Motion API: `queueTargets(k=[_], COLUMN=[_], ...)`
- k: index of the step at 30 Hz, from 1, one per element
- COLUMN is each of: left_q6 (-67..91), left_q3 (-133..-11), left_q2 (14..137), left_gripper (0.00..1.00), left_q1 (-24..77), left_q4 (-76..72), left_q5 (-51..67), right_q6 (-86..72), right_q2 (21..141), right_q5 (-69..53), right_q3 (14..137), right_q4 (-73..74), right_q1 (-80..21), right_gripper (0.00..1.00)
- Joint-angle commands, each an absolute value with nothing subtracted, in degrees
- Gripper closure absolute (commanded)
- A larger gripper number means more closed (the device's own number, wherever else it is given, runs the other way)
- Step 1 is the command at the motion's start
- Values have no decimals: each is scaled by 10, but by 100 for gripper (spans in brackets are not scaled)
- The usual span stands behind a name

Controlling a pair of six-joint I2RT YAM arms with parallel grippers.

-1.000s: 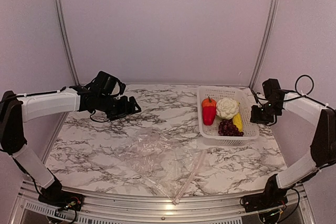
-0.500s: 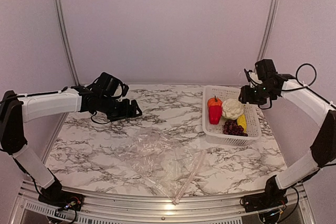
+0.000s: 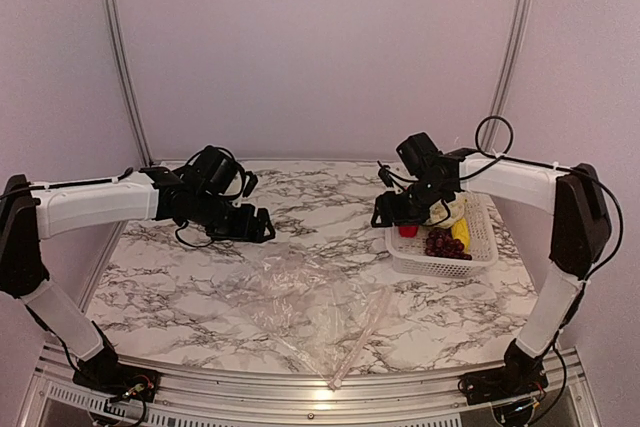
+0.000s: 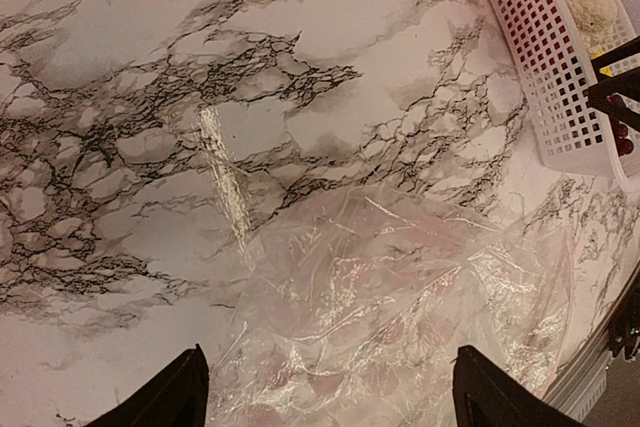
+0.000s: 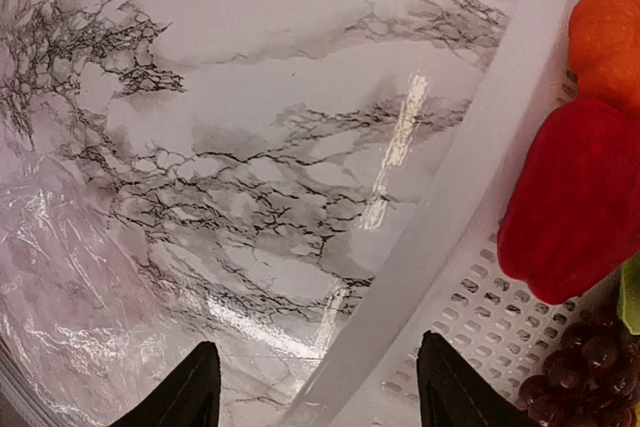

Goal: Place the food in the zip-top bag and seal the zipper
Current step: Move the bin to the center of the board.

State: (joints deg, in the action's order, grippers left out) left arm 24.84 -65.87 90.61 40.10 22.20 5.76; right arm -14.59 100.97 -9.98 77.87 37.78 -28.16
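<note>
The zip-top bag (image 3: pixel 318 305) lies flat and crumpled on the marble table, its zipper (image 3: pixel 362 332) running along the near right edge. The food sits in a white lattice basket (image 3: pixel 478 247): red pepper (image 5: pixel 570 197), orange fruit (image 5: pixel 605 32), grape bunch (image 3: pixel 440 243), yellow piece (image 3: pixel 460 232), and cauliflower (image 4: pixel 590 2), partly hidden by my right arm in the top view. My left gripper (image 3: pixel 256 228) hovers open above the bag's far left part (image 4: pixel 400 317). My right gripper (image 3: pixel 390 213) hangs open over the basket's left rim (image 5: pixel 480 177), holding nothing.
The basket stands at the right of the table, close to the right wall post (image 3: pixel 510 57). Bare marble (image 3: pixel 320 197) lies between the two grippers. The metal table rail (image 3: pixel 300 387) runs along the near edge, just past the bag.
My right arm swung from the right side of the basket across to its left rim, and its jaws widened. My left gripper drifted slightly nearer the bag.
</note>
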Motion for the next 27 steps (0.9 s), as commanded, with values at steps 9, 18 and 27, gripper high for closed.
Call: queueTargets(k=[9, 18, 27], left_q6=[260, 260, 220], left_q3=[-649, -628, -644], left_q2=[895, 889, 872], left_gripper=[13, 14, 14], left_q1=[412, 415, 443], left_q4=[219, 215, 255], left_q5=[59, 60, 30], right_q6=[-224, -297, -249], right_q2=[939, 845, 836], right_q5=[-83, -95, -23], right_q3=[710, 638, 712], right_q4=[445, 474, 473], right_q1=[-334, -422, -439], right_gripper=[39, 40, 38])
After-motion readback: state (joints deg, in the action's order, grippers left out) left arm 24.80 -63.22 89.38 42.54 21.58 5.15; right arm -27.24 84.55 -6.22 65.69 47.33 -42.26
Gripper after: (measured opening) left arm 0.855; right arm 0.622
